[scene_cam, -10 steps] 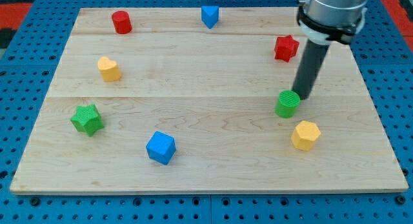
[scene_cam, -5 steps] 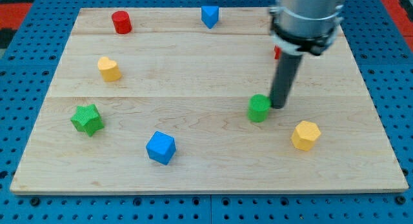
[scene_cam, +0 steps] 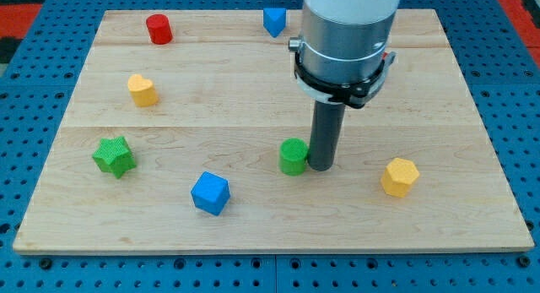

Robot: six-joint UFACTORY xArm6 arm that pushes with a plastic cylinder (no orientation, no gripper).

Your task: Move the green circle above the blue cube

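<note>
Near board centre: green circle (scene_cam: 293, 156)
Against its right side: my tip (scene_cam: 321, 166), no gripper fitted
Down-left, well apart: blue cube (scene_cam: 210, 193)

The arm's housing (scene_cam: 344, 40) hides nearly all of the red star (scene_cam: 389, 56) and runs off the top edge of the view.

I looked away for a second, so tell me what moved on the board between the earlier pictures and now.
My tip swept toward the view's left and slightly down, pushing the green circle along; the tip is now against the circle's right side. The circle is closer to the blue cube but not yet above it. The arm now hides the red star. The green star, yellow hexagon and the others stayed put.
</note>
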